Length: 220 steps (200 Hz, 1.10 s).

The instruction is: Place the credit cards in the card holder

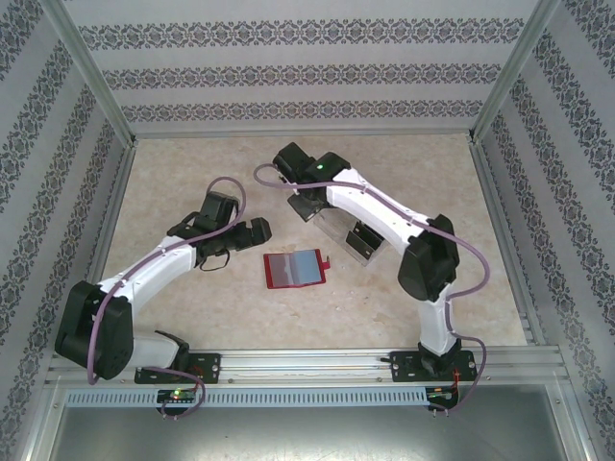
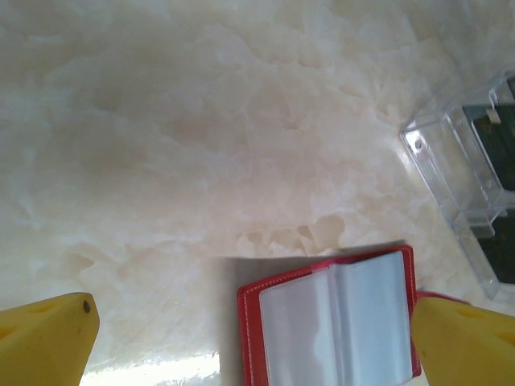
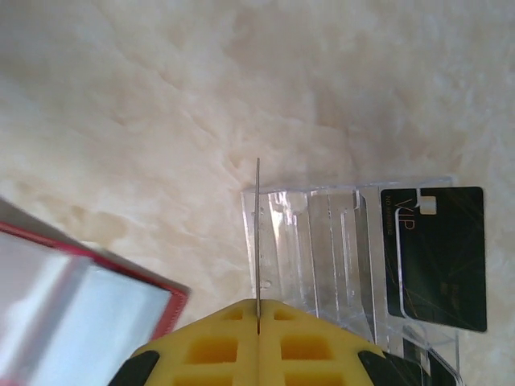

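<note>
Right claw (image 3: pixel 257 310) pinching one credit card (image 3: pixel 257 233); open card holder (image 3: pixel 88 314) lying beside it, waiting. Left claw (image 2: pixel 253 322) gaping empty. Another black card (image 3: pixel 438 257) sitting in clear rack (image 3: pixel 314 241).

We log the left arm (image 1: pixel 154 274) and right arm (image 1: pixel 370 204): white shells, black joints, a purple cable (image 1: pixel 487 272) looped along each. Left fingers (image 2: pixel 48 342) plain yellow, one dark screw (image 2: pixel 86 306) near a tip. Right fingers (image 3: pixel 209 350) yellow, square pockets behind the tips.
</note>
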### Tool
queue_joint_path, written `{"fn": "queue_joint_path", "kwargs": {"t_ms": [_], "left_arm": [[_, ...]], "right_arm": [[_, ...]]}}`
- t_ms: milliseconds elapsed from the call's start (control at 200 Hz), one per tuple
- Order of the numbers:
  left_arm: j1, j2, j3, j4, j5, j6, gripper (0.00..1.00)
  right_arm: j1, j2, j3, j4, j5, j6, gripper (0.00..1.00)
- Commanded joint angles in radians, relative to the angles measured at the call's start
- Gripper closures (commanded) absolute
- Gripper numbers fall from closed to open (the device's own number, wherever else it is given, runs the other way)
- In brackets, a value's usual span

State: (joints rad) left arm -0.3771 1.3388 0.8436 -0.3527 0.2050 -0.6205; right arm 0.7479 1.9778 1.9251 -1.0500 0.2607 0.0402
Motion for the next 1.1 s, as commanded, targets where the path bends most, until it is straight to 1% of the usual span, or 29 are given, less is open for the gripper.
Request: {"fn": "queue_joint_path", "kwargs": {"t_ms": [0, 110, 205, 310, 385, 525, 585, 690, 879, 1094], "left_arm": [[-0.064, 0.007, 0.043, -0.143, -0.080, 0.102, 0.00], [-0.132, 0.013, 0.029, -0.186, -0.193, 0.123, 0.00], [-0.173, 0.024, 0.009, -0.184, -0.240, 0.119, 0.00], [-0.204, 0.043, 0.000, -0.158, -0.255, 0.110, 0.00], [-0.219, 0.068, 0.004, -0.140, -0.259, 0.107, 0.00], [-0.247, 0.128, 0.024, -0.131, -0.267, 0.106, 0.00], [-0.261, 0.151, 0.026, -0.129, -0.283, 0.108, 0.00], [-0.279, 0.184, 0.024, -0.130, -0.310, 0.107, 0.00], [-0.286, 0.235, 0.011, -0.128, -0.344, 0.108, 0.00], [-0.286, 0.237, -0.016, -0.152, -0.390, 0.113, 0.00]], "right_arm": [[-0.001, -0.112, -0.054, 0.049, -0.074, 0.099, 1.00], [-0.025, -0.221, -0.211, 0.167, -0.187, 0.209, 1.00], [-0.063, -0.321, -0.388, 0.316, -0.318, 0.321, 1.00], [-0.098, -0.423, -0.596, 0.508, -0.468, 0.449, 1.00], [-0.110, -0.470, -0.728, 0.626, -0.530, 0.518, 1.00], [-0.120, -0.487, -0.888, 0.797, -0.628, 0.618, 1.00], [-0.115, -0.478, -0.935, 0.874, -0.672, 0.658, 1.00], [-0.103, -0.456, -0.987, 0.951, -0.688, 0.687, 1.00], [-0.102, -0.398, -1.030, 1.044, -0.722, 0.709, 1.00], [-0.097, -0.323, -1.064, 1.103, -0.746, 0.718, 1.00]]}}
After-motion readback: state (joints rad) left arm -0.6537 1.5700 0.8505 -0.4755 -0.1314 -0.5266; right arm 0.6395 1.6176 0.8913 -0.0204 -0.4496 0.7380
